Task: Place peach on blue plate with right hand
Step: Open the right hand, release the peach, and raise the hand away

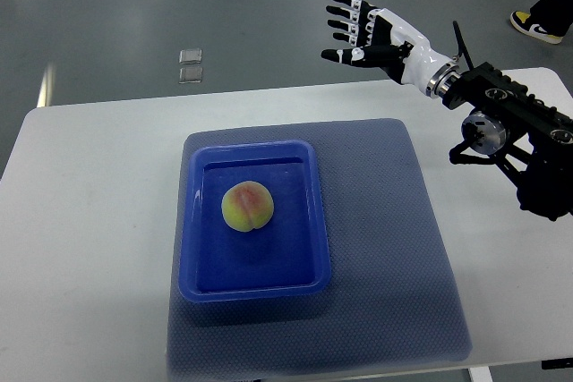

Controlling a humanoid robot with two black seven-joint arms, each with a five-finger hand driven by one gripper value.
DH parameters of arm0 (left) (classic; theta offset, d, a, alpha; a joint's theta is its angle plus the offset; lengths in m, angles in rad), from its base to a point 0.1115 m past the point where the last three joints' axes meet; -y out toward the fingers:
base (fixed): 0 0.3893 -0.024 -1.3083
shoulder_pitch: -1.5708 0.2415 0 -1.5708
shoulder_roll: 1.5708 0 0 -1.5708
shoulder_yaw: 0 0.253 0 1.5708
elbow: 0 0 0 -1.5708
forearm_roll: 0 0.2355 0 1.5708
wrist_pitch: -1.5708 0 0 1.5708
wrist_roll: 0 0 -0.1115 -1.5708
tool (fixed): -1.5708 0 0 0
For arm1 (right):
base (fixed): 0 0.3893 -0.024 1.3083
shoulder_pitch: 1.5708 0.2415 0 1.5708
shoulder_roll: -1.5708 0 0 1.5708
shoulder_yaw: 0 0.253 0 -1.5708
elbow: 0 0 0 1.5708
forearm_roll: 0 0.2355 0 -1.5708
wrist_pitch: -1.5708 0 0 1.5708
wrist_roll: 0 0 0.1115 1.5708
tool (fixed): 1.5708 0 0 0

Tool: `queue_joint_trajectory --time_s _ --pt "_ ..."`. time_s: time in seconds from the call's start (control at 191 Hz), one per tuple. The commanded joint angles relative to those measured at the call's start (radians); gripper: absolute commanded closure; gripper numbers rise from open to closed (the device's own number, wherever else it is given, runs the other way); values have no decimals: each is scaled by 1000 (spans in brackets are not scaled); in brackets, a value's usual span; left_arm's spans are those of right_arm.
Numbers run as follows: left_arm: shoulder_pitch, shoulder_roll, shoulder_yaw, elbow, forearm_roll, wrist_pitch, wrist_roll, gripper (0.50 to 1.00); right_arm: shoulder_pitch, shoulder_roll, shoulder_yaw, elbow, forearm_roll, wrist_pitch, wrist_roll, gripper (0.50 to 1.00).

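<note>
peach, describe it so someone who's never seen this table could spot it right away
A white table carries a blue-grey mat, and on the mat sits a blue plate shaped like a shallow rectangular tray. The peach lies inside it, a little above its middle. It is the only round, yellow-green and pink thing there; the right hand is raised well away, fingers spread.

The right hand [367, 35] hangs at the frame's upper right, fingers spread and empty, its arm [510, 123] entering from the right edge.

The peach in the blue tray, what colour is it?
The peach is yellow-green with a pinkish-red blush on top, seen clearly in the top view.
</note>
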Motion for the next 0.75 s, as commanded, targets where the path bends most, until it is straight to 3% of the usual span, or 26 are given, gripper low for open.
queue_joint_trajectory --time_s 0.0,0.089,0.168,0.22,0.225,0.362,0.744 --pt "0 0 0 -2 0 0 0 500 -62 51 135 -45 107 8 0 568" --pt "0 0 0 -5 0 0 0 500 -65 61 154 -71 170 16 0 568" --pt "0 0 0 -6 0 0 0 500 -75 74 157 -118 336 76 -1 568" --pt "0 0 0 -6 0 0 0 500 -75 74 157 -118 336 76 -1 568" --pt "0 0 0 -6 0 0 0 500 -75 74 157 -138 369 102 -1 568" --pt "0 0 0 -6 0 0 2 500 -75 80 149 -171 384 165 -3 568" --pt "0 0 0 -6 1 0 2 500 -110 104 112 -209 368 174 -1 568"
